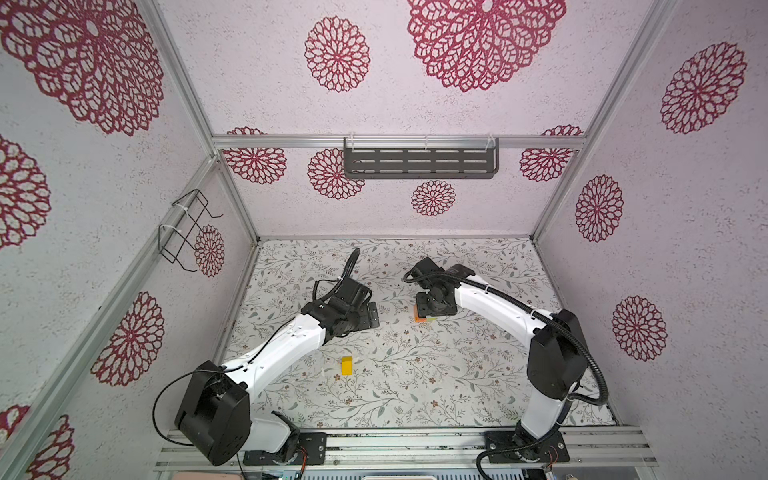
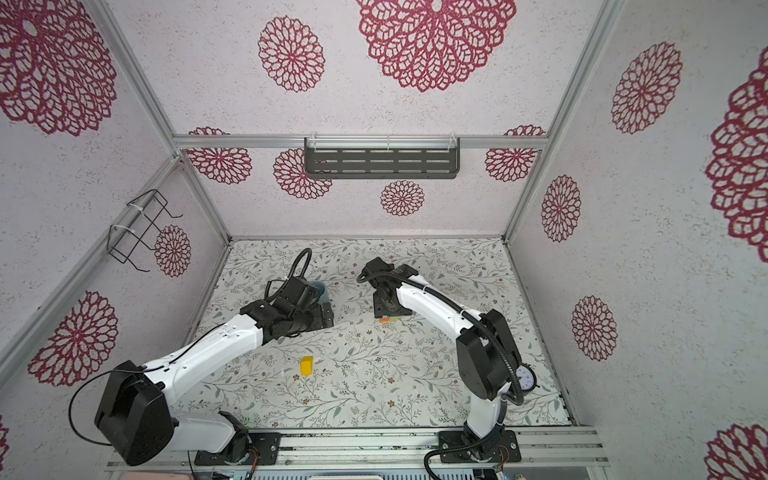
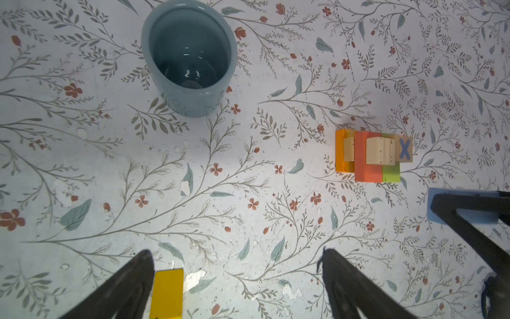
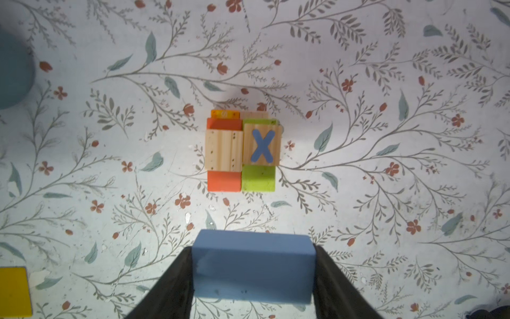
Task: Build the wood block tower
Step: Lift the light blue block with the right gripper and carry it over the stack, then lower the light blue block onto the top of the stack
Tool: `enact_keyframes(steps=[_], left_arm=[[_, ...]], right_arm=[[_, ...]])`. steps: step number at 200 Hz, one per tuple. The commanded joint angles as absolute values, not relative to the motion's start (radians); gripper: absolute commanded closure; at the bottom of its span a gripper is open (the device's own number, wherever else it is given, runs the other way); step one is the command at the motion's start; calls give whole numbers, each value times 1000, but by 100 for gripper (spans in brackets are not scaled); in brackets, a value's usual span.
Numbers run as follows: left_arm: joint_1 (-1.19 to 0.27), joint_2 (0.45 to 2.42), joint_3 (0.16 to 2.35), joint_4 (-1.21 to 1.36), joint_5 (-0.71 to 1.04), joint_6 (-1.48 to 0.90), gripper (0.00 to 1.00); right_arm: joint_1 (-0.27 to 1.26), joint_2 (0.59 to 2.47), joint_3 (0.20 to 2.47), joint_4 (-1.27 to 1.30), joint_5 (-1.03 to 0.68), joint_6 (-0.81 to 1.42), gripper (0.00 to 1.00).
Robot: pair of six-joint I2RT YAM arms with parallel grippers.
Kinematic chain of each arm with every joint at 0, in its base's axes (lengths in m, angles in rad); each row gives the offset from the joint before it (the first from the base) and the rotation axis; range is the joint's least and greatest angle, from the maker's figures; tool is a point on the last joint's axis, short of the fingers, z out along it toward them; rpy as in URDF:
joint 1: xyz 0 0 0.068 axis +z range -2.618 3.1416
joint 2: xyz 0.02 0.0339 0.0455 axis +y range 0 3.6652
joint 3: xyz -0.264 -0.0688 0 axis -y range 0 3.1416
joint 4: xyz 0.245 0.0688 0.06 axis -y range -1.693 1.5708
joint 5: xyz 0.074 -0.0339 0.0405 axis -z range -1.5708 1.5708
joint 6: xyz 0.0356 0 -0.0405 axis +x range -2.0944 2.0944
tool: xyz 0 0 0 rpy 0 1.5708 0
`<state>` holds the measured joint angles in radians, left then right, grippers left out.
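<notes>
Right gripper [image 4: 252, 248] clamps the blue wooden oblong [image 4: 254, 268] by its ends, near the multicoloured block tower [image 4: 242, 149], long axis crosswise to its red oblong [image 4: 223, 181] and green oblong [image 4: 258, 179]. Left gripper [image 3: 236, 252] gapes empty.

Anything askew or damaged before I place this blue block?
The tower sits roughly square and the held blue block is level. Only flaw: table print flaked white in patches near the yellow block.
</notes>
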<state>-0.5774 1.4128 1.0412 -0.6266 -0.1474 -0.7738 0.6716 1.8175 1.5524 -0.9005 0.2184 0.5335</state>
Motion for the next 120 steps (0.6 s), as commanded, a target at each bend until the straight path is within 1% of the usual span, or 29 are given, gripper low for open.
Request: enact_keyframes(steps=[1,69,120], left_arm=[[-553,1426,1078,-664,-152,-753,3],[-514,1501,1134,-666,-124,-732,3],[-499,1513,1112,-647,-96,-724,2]], right_arm=[[640,1850,1631,-953,192,445,41],[609,2004,1808,-1023,139,398,39],[597,2029,1805,-1012,115,425,37]])
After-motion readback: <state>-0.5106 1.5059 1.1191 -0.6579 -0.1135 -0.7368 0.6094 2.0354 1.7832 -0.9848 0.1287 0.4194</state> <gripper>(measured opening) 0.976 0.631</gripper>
